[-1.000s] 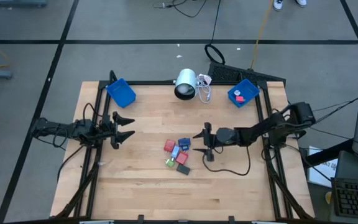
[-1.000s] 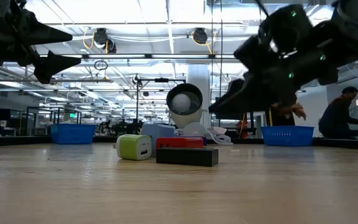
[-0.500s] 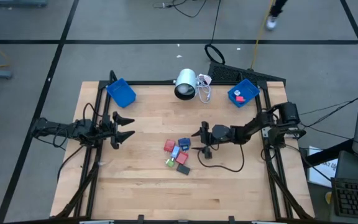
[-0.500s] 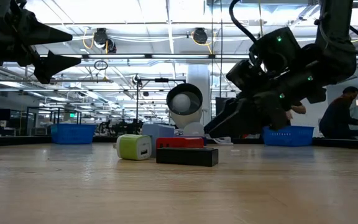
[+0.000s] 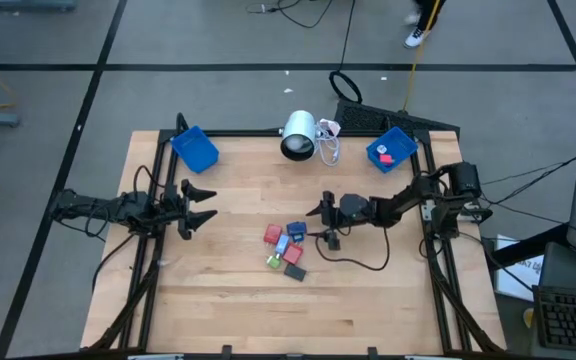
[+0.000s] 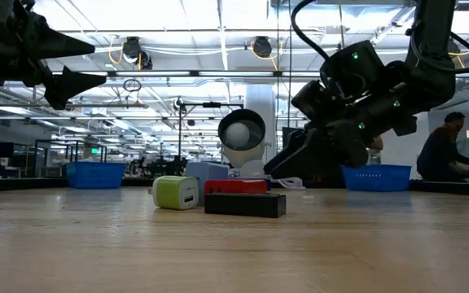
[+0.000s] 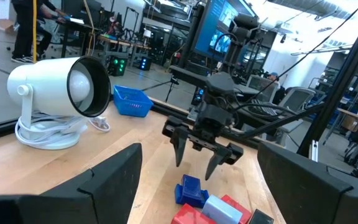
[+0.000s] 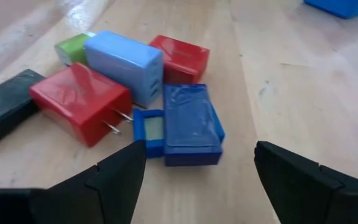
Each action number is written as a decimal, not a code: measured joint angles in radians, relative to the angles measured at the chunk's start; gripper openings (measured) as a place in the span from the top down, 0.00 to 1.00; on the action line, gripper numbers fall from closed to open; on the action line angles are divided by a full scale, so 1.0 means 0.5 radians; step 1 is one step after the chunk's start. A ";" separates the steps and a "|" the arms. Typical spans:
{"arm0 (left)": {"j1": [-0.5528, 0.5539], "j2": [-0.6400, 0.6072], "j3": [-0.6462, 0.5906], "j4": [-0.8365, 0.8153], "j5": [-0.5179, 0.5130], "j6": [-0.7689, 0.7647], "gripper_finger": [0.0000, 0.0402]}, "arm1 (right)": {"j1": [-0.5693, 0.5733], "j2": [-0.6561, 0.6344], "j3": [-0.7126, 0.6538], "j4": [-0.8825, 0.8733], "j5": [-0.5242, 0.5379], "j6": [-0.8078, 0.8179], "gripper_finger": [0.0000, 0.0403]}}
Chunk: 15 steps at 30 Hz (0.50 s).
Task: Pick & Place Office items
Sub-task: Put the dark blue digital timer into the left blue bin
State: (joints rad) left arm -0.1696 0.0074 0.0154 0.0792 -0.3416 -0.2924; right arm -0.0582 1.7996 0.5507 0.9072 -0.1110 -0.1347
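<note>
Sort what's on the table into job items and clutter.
Job items: the cluster of small blocks mid-table: dark blue block, light blue charger, red charger, second red block, green block, black block; also the left bin and right bin.

Clutter: white lamp.

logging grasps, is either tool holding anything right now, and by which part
Nothing is held. The right tool hangs open beside the dark blue block; the left tool waits open at the table's left.

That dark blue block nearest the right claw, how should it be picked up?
Probably from above, across its two long sides. The dark blue block lies flat; its far long side is bare table, but a small blue piece sits against the other. The right claw is open beside it.
</note>
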 joint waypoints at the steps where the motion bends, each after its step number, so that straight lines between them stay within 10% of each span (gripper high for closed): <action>1: -0.001 0.000 0.000 0.000 0.000 0.000 0.19 | 0.003 0.000 0.000 0.001 -0.004 0.000 0.28; 15: 0.000 0.000 0.000 -0.001 0.000 0.001 0.19 | 0.021 0.205 0.182 -0.015 -0.086 0.040 0.28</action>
State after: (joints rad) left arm -0.1696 0.0074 0.0154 0.0788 -0.3416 -0.2921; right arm -0.0476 1.9019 0.6416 0.8994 -0.1541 -0.1149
